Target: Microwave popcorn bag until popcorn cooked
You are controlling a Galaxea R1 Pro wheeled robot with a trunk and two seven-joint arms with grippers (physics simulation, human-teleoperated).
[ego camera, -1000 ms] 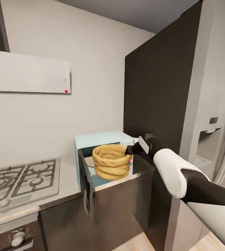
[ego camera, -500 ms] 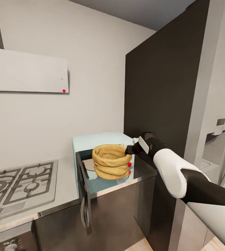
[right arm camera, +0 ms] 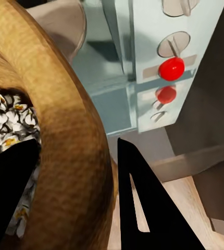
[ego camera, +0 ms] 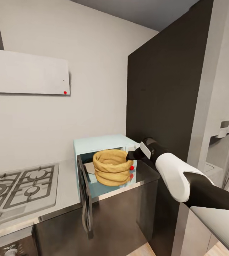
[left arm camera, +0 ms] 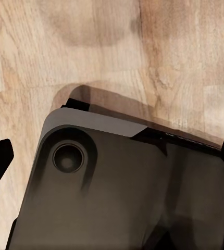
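gas hob [ego camera: 18, 186], white range hood [ego camera: 27, 74]; tall dark cabinet [ego camera: 160, 89]

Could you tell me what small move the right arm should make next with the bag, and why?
Probably carry the popcorn bag a little further into the microwave. The right gripper grips the bag's rim, one finger inside and one outside, the door hangs open, and the bag seems to sit at the opening rather than fully inside.

- We see the microwave [ego camera: 103, 144] on the countertop [ego camera: 66, 185], stove [ego camera: 20, 188] to its left.
- Popcorn bag [ego camera: 111, 167] sits before its open door [ego camera: 86, 197]; popcorn [right arm camera: 5, 122] inside the bag.
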